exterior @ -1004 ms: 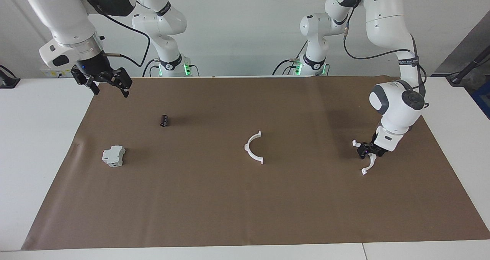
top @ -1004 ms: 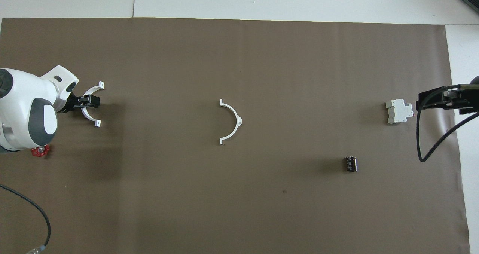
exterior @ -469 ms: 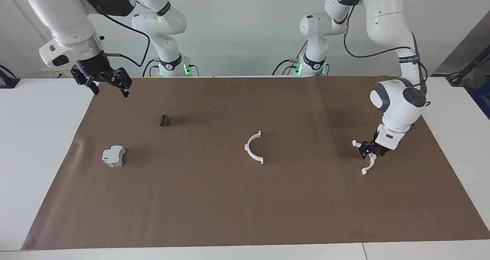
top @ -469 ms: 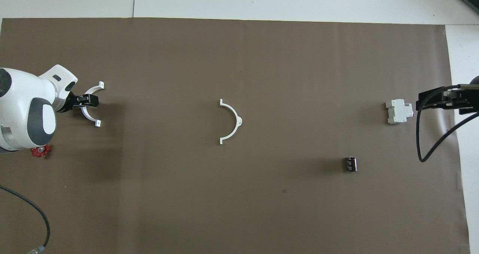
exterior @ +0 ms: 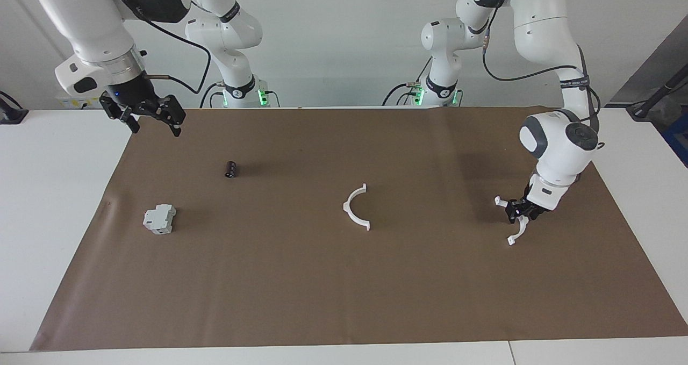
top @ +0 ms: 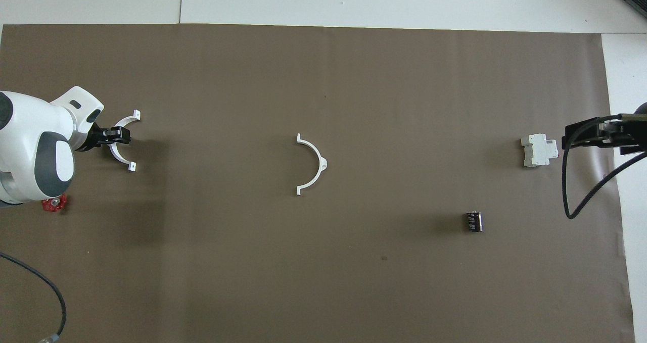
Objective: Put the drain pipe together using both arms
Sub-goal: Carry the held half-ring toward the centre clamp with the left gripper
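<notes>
A: Where are the pipe halves?
B: One white arc (exterior: 356,208) lies mid-mat; the left hand (exterior: 519,210) sits down at the other arc (exterior: 512,221), toward the left arm's end of the tabletop, still closing around it.
A: And the right hand (exterior: 152,116)?
B: Spread, waiting in the air.

- Left arm (exterior: 543,37): reaches out and down from its base, forearm near vertical, wrist (exterior: 561,144) bent low over the mat at its own end of the table.
- Left gripper (exterior: 517,210): down at the mat surface, fingers set either side of a white arc's middle; grip unconfirmed.
- Right arm (exterior: 86,21): waits, raised at its own end.
- Right gripper (exterior: 152,120): held high, pointing downward, fingers spread wide, empty.
</notes>
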